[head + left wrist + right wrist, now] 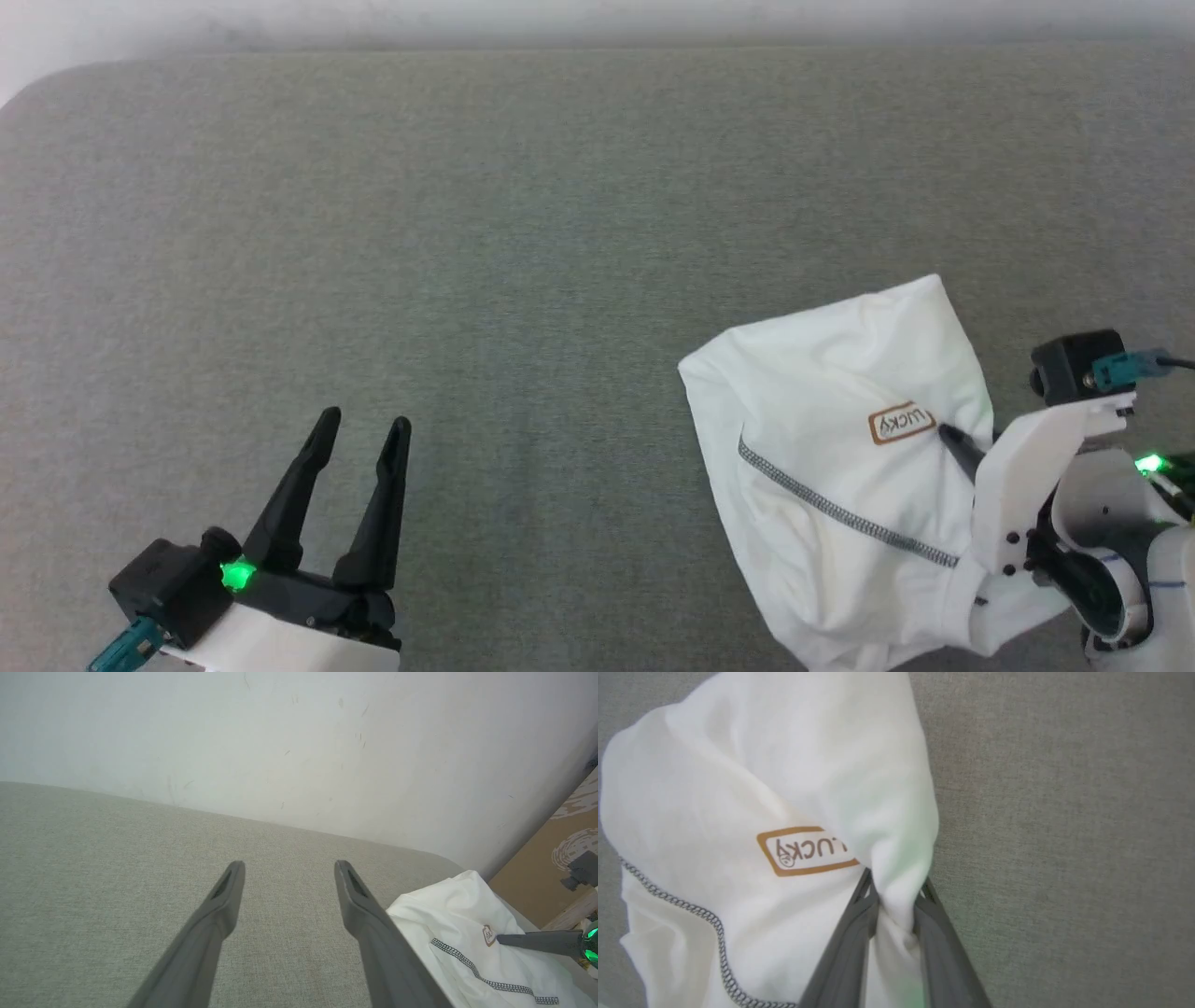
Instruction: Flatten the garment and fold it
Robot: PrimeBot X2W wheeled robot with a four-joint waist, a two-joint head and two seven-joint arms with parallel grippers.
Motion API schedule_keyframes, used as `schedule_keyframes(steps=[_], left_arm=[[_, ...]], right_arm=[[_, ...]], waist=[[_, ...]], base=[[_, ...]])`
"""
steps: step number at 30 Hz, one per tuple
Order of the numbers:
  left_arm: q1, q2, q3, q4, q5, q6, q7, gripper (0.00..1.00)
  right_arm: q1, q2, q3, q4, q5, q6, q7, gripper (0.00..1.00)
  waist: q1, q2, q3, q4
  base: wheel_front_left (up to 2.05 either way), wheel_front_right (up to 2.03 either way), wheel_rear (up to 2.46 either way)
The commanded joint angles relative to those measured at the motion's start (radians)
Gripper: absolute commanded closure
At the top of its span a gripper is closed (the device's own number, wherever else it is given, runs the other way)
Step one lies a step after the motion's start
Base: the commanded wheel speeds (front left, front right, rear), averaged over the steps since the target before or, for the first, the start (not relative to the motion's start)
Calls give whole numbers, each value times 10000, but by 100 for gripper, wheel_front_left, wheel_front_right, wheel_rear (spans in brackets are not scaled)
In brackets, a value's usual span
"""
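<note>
Got long dark tapered fingers (378, 504) on left tool (365, 422) and right tool (896, 882), white shells (1027, 476), glowing green LEDs (238, 574), teal plugs (1116, 371), black camera boxes (1074, 364).

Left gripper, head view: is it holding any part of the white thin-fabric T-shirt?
No: the left gripper stands open over the bare grey-green fabric surface, apart from the white thin-fabric T-shirt at the right.
</note>
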Motion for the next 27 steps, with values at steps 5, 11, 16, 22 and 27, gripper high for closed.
schedule_keyframes(steps=[5,11,16,22,27], left_arm=[[132,155,-30,-99,126,-15,-3,0],[94,292,-95,-227,169,22,65,0],[18,471,-125,-378,183,41,174,0],[-46,689,-37,-669,182,110,294,0],[-155,906,171,-1021,214,204,347,0]], right_arm=[[-854,-573,463,260,-289,-21,-243,100],[-1578,-1217,949,522,-454,-21,-435,100],[-2132,-1554,1255,741,-475,-21,-568,100],[-2960,-1904,1674,1087,-649,-21,-892,100],[-3726,-2279,1908,1322,-932,-21,-1302,100]], waist=[[-2,0,-100,-1032],[-2,0,-5,-1849],[-2,0,158,-2441],[-2,0,495,-3093],[-2,0,1012,-3516]], base=[[0,0,0],[0,0,0],[0,0,0],[0,0,0],[0,0,0]])
